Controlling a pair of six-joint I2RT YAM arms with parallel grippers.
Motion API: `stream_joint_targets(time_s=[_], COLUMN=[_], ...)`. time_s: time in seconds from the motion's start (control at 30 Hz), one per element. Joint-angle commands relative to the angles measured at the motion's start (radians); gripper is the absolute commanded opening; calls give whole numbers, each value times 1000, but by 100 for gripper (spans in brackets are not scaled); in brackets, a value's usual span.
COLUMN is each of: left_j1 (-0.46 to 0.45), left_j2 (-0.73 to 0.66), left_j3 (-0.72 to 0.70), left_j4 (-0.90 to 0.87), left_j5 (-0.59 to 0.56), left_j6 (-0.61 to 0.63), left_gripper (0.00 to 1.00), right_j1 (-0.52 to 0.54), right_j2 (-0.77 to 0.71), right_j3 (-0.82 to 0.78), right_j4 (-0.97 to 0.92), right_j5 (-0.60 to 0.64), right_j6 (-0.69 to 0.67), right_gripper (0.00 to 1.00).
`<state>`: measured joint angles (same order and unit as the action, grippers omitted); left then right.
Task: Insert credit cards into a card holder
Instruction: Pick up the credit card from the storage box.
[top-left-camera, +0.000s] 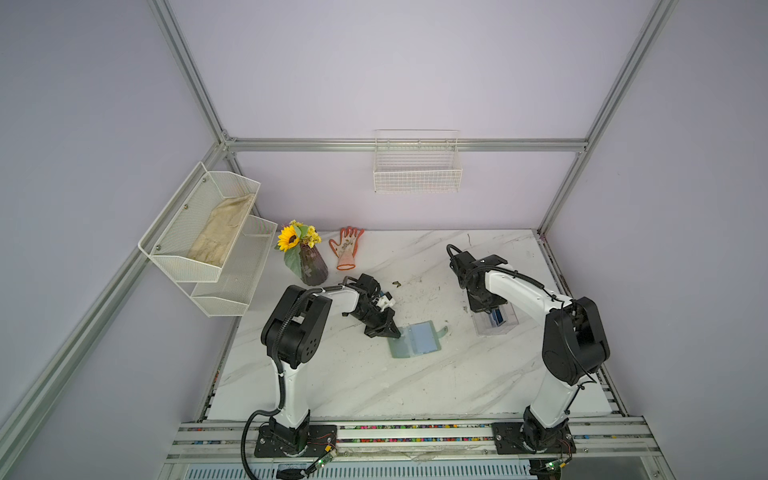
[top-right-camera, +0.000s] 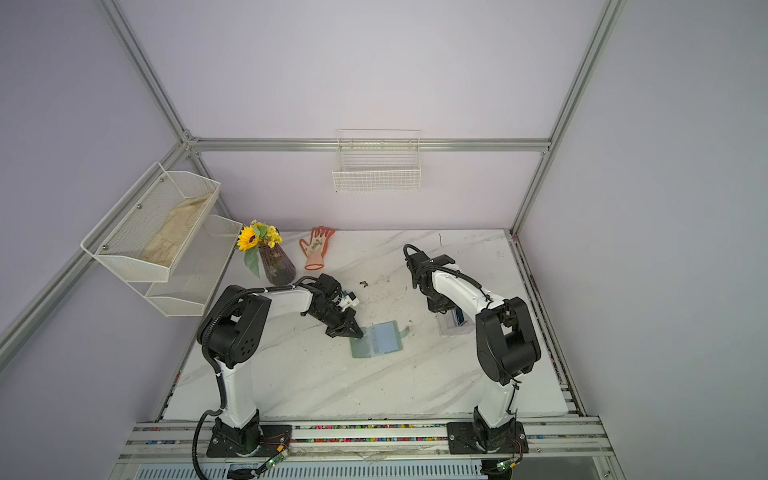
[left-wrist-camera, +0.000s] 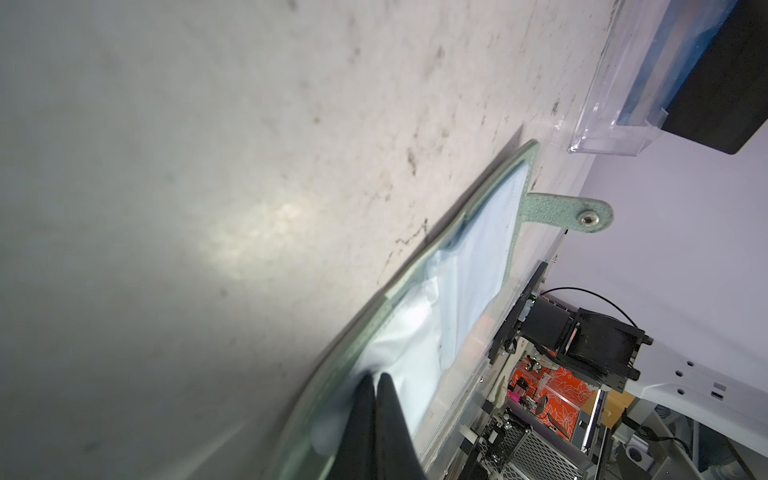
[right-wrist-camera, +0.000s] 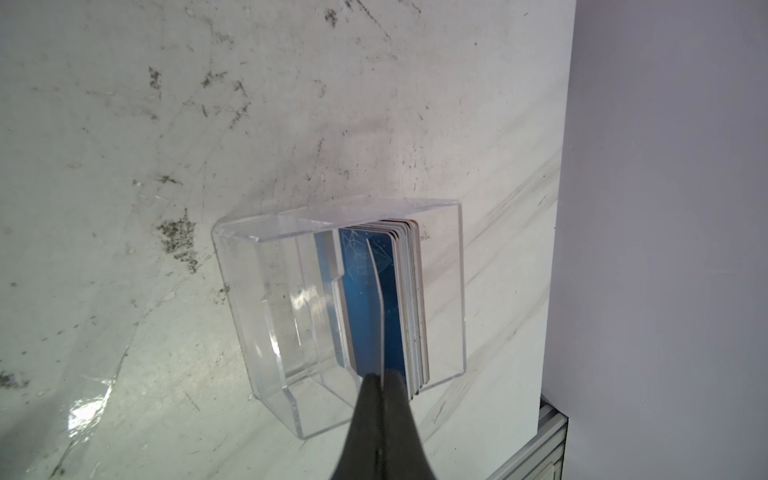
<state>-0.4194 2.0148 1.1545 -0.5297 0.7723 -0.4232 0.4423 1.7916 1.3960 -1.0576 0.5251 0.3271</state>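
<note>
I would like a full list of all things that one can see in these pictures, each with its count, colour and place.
card holder: one, sage green, lying open mid-table
clear acrylic box: one, transparent, table's right side
credit cards: a stack, count unclear, one blue face showing, upright in that box
vase: one, dark, holding sunflower and yellow flowers, table's back left
glove: one, orange and white, beside the vase
wire basket: one, white, back wall
mesh shelf: one, white, two tiers, left wall, beige cloth in upper tier
table: one, white marble
left gripper: black, shut, pinching the card holder's edge
right gripper: black, shut on one card in the box
</note>
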Motion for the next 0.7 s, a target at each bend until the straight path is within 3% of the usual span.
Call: stream_joint_targets(time_s=[0.0,0.27,0.47,0.67], left_j1=[-45,-46,-45,-45], left_j2=[128,119,67,-25], left_j3=[-41,-40,1,63], left_j4=[52,50,6,-65], left_j5=[-249,-244,-237,-244], left_j6=[14,11,9,17], left_gripper=[0,0,0,0], right_j1=[-8,-9,-10,-8], right_j2=[-6,-80,-208,-280], right_j3=[-9,26,79,24], right_j4=[-27,1,65,206], right_j5=[4,-90,-334,-594], right_j6=[-3,-50,-100,-129], right_gripper=[0,0,0,0])
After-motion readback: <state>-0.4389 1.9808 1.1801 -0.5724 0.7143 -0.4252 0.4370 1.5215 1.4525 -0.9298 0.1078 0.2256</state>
